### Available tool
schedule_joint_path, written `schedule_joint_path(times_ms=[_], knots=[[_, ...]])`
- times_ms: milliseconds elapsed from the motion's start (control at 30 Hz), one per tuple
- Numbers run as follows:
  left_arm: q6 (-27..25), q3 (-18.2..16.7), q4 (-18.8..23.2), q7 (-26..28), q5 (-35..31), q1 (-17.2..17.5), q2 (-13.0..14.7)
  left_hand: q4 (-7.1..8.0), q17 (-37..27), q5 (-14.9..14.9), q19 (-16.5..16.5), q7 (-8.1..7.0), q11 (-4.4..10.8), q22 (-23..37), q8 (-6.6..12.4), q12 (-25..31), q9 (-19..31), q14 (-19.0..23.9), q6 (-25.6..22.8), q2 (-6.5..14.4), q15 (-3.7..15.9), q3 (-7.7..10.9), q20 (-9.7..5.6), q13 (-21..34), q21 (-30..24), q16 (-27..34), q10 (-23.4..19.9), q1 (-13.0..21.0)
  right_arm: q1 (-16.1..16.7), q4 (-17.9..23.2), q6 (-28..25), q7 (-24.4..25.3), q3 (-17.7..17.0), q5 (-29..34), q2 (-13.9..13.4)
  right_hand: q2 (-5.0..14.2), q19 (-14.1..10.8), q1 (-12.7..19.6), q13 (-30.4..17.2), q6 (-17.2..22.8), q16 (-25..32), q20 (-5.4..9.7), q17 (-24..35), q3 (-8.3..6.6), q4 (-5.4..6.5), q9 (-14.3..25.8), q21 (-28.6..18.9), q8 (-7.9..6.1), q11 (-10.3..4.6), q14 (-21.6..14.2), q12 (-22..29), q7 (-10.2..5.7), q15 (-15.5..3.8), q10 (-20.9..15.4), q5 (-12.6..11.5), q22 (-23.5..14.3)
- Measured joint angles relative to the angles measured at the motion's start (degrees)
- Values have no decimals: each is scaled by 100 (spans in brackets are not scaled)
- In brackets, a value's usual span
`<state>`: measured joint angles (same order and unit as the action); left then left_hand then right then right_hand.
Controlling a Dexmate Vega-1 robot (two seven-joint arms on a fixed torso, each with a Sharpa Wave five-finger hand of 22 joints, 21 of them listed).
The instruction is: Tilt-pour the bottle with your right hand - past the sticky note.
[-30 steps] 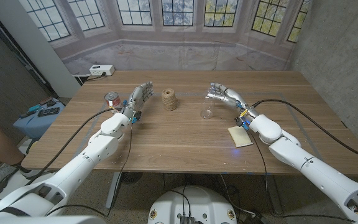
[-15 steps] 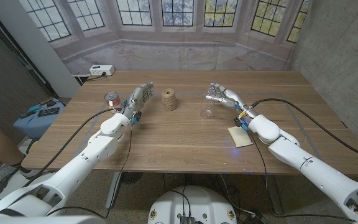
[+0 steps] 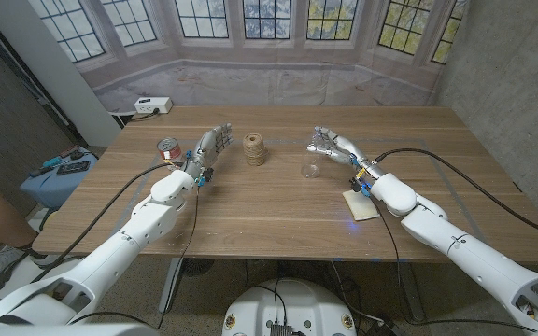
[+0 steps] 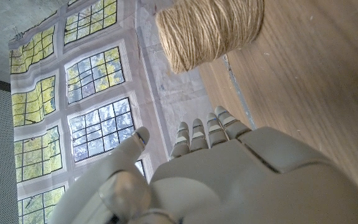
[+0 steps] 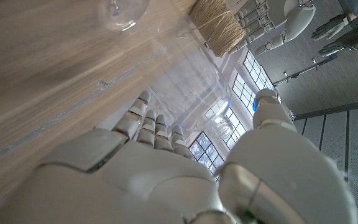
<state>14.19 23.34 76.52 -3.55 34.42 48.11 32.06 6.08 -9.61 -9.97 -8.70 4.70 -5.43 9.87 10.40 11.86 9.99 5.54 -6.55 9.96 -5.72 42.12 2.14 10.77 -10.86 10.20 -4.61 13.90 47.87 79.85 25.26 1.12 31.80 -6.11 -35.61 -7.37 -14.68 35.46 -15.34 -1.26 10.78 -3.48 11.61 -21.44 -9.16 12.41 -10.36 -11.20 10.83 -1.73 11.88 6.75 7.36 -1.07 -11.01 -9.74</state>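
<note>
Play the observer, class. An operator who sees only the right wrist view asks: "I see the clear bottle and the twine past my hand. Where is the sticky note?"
Observer: The sticky note lies on the table beside the right forearm, nearer the robot than the bottle.
Operator: Is my hand holding the bottle?
Observer: No. In the head view, the right hand is just right of the bottle, with its fingers apart and nothing in them.
Operator: And the other hand?
Observer: The left hand holds nothing. It is between a small red-topped can and the twine spool.
</note>
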Motion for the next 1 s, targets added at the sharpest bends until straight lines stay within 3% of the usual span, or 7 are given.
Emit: schedule_joint_path(times_ms=[500, 1000], knots=[[-45, 33, 37, 5, -3, 0, -2, 0, 0, 0, 0, 15, 0, 0, 9, 0, 0, -1, -33, 0, 0, 0, 0, 0, 0, 0, 0, 0, -55, -242, 98, 53, 103, 119, 94, -21, 31, 24, -54, -61, 0, 30, -1, 0, 0, -1, -25, 0, -23, -5, 66, -1, -40, 22, 0, 0], [-88, 83, 28, -97, -6, -51, -1, 0, 0, 0, 0, 61, 0, 1, 106, 22, 30, 102, -371, 0, -41, 0, 0, 0, 0, 0, -125, 0, -196, -663, 329, 90, 209, 151, 293, -16, 31, 90, -88, -115, 27, 30, 27, -41, -7, -1, -25, 0, -55, 17, 66, -9, -62, 54, 0, 1]])
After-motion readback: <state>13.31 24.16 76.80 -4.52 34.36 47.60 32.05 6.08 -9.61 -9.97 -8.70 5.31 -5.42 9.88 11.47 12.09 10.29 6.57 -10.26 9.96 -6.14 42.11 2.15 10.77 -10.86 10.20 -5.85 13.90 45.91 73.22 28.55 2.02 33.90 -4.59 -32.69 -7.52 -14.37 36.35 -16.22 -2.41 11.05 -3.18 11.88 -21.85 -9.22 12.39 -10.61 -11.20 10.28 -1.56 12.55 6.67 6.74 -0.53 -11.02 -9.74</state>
